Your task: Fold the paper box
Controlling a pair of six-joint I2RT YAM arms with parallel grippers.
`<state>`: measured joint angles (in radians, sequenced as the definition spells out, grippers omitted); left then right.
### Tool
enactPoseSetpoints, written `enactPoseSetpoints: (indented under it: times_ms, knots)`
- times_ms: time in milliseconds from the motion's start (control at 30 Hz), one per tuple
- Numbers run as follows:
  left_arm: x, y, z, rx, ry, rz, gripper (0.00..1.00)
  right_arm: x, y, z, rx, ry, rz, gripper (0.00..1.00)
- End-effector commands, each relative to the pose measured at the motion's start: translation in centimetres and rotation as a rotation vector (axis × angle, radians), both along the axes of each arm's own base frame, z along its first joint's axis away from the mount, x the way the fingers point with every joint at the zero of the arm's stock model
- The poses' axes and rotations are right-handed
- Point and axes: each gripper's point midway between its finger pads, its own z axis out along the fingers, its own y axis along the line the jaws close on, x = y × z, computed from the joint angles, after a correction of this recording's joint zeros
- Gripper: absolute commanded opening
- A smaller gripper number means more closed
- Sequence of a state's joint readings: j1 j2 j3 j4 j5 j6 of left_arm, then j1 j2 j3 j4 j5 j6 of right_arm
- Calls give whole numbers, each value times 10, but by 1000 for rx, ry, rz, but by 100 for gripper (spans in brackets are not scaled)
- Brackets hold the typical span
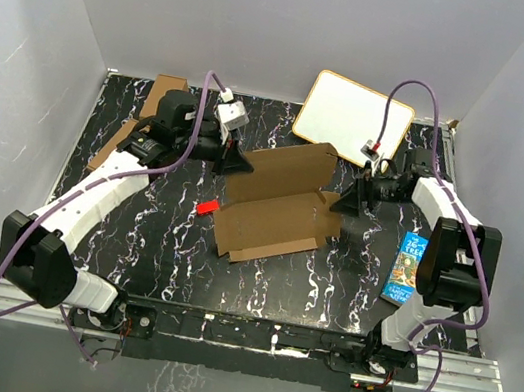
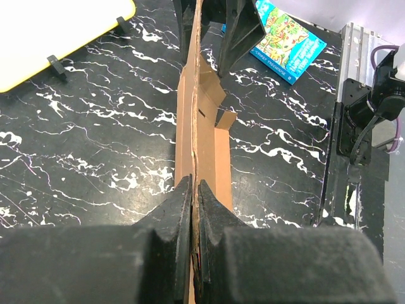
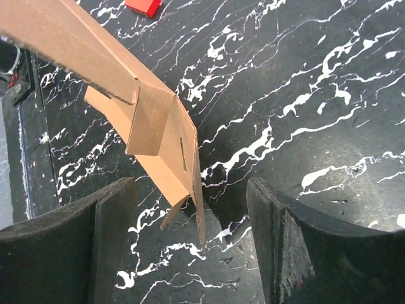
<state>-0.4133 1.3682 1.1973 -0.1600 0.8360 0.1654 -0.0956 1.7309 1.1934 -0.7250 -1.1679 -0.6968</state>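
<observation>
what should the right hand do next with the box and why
Probably close the right hand on the end flap, which stands loose between its open fingers. The left hand is shut on the opposite edge of the paper box, so a second grip should let that flap be folded inward.

Whiteboard [image 1: 355,119], colourful book [image 1: 408,268], small red piece [image 1: 206,207]

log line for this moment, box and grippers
paper box: partly folded, one panel raised | left gripper: shut on paper box | right gripper: open, box end between fingers
</observation>
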Motion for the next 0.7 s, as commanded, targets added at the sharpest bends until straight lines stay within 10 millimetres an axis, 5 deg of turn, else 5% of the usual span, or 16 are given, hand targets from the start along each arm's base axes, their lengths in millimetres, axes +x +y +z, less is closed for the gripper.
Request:
enactPoseSetpoints:
  times_ms: [0,67,167,233,433,667]
  knots:
    - [-2,2,24,-25,-60,-15,0,20,7,4,-64,-50,-29,73]
    - [-2,2,26,-27,-64,-14,0,28,10,3,-104,-90,-52,69]
    - [-1,2,29,-20,-73,-10,0,37,13,7,-133,-139,-59,29]
    - [1,3,32,-14,-84,-4,0,36,22,10,-138,-157,-36,12]
    - [9,6,46,-15,-117,39,0,45,27,42,-114,-303,-46,8]
    - [11,5,61,-70,-173,65,0,66,38,98,-33,-690,-146,8]
